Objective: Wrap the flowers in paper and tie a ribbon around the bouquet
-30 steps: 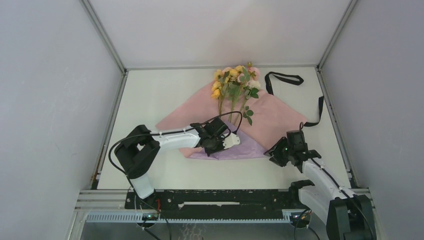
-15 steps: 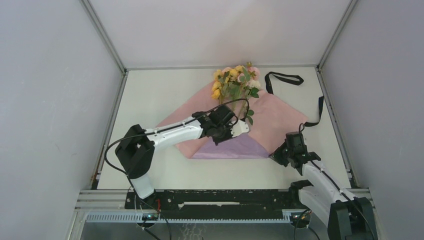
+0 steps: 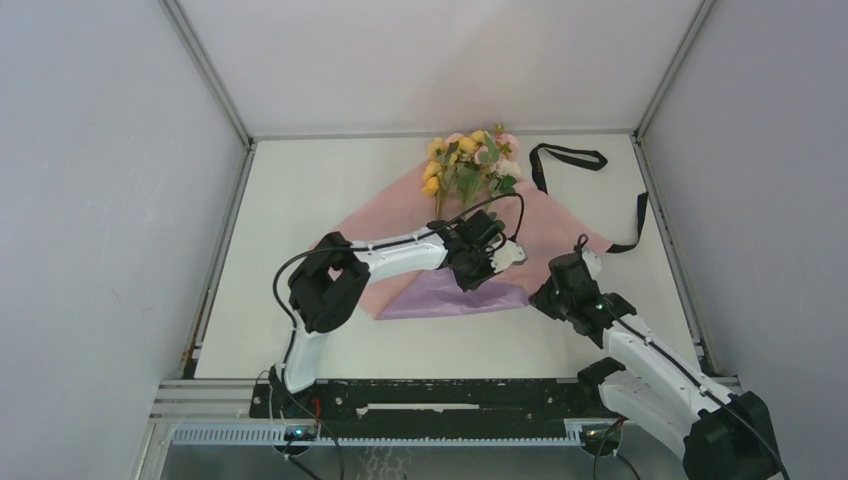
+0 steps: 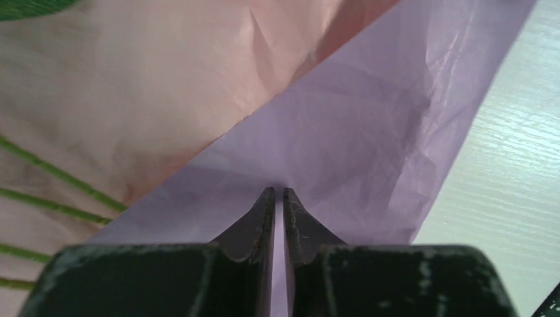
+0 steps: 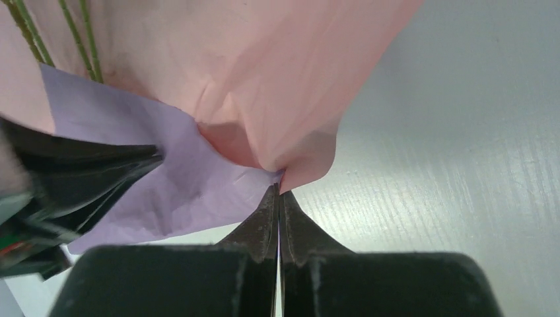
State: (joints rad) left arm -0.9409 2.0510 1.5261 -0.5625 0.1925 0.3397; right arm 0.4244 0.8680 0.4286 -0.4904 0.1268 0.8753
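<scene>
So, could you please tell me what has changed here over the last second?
The left gripper slid right and slightly away along the folded lilac flap of the paper; its jaws now stand a slit apart. The right gripper moved in to the paper's near right edge and shut on it. The flowers and the ribbon stayed where they were.

The paper [image 3: 560, 225] is pink, with its folded flap lilac-purple. The flowers [image 3: 470, 155] are yellow, pink and cream, with green leaves and stems. The ribbon [image 3: 568, 153] is black. The table [image 3: 300, 200] is off-white.
</scene>
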